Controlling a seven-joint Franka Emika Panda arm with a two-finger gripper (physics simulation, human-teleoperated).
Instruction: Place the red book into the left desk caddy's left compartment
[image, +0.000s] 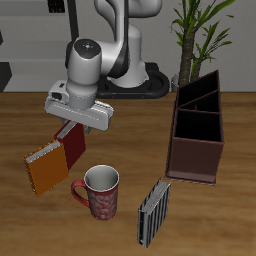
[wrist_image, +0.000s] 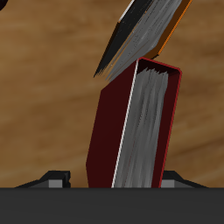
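Note:
The red book (image: 74, 148) stands upright between my gripper's (image: 71, 130) fingers, and the gripper is still open around its top edge. In the wrist view the red book (wrist_image: 131, 131) stands between the two fingertips (wrist_image: 58, 178), with a gap to the left one and its pale page edges showing. It rests on the table. The dark brown desk caddy (image: 195, 158) stands apart from the book on the other side of the table, open-topped with inner dividers. Nothing shows in its compartments.
An orange book (image: 45, 170) leans right beside the red book, and it also shows in the wrist view (wrist_image: 144, 31). A red patterned mug (image: 100, 192) stands nearer the front edge. A grey-and-black striped book (image: 153, 211) stands between the mug and the caddy. A plant (image: 200, 30) is at the back.

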